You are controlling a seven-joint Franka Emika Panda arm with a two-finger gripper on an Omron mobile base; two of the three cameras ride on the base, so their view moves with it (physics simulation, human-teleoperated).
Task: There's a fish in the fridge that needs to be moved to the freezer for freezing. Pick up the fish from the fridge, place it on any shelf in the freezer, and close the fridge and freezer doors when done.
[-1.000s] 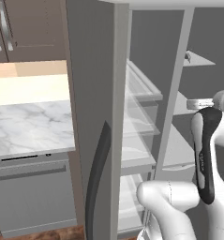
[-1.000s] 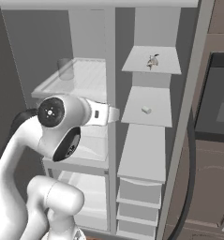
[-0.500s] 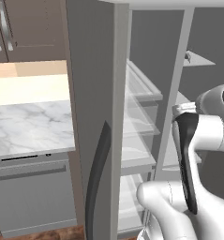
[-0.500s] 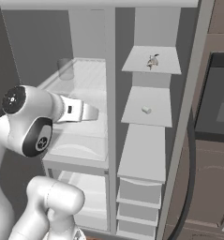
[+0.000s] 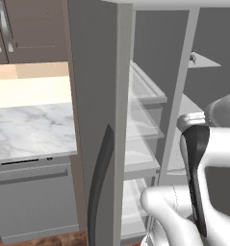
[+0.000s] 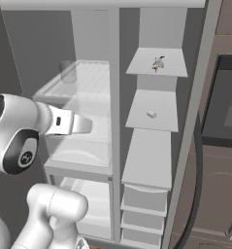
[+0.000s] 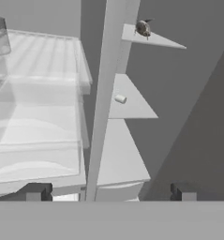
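1. Nearest us, the gripper (image 7: 108,192) has its jaws wide apart and empty, in front of the central divider (image 7: 104,103).
2. We see the left door (image 5: 95,120) standing open beside it.
3. The fish (image 7: 143,28), tiny and dark grey, lies near the front edge of the top right shelf (image 7: 160,40).
4. The right base view shows a clear jar (image 6: 67,71) at the back left.

base views flank arm | hand view nearer | shared: shelves (image 6: 151,111)
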